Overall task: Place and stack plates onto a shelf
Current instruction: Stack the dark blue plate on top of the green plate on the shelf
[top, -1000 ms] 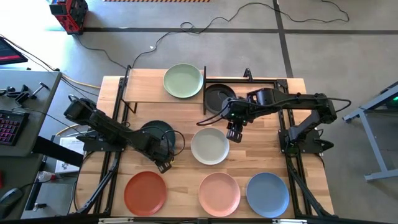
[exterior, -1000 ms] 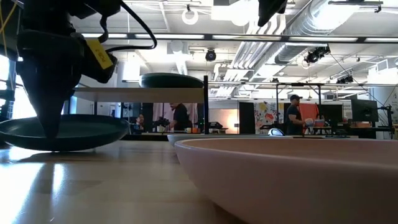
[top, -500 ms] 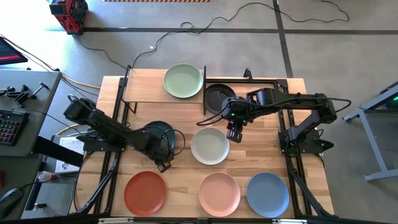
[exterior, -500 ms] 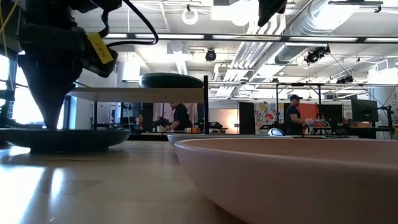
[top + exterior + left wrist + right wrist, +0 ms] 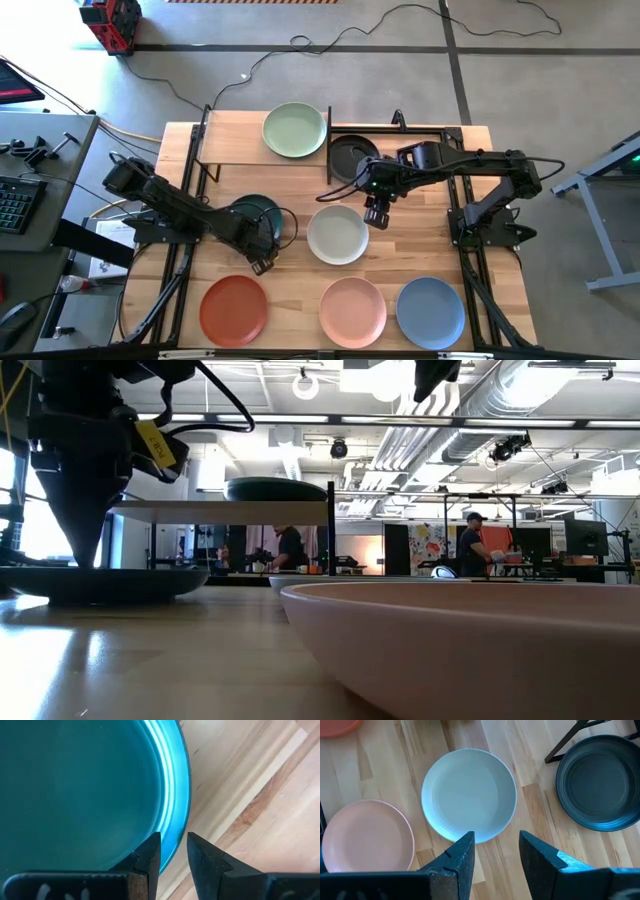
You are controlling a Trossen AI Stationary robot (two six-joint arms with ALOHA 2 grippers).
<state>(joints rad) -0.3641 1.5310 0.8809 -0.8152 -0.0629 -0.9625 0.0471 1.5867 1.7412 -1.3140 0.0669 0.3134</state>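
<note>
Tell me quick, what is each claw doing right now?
Left gripper: open, fingers astride the dark teal plate's rim, not clamped.
Right gripper: open, empty, above the off-white plate.

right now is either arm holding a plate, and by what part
The left gripper has its fingers astride the rim of the dark teal plate, not visibly clamped. The right gripper hangs open above the off-white plate, holding nothing.

Grey floor (image 5: 300, 85) with cables; open ceiling, ducts (image 5: 540, 400), perhaps an office behind.
</note>
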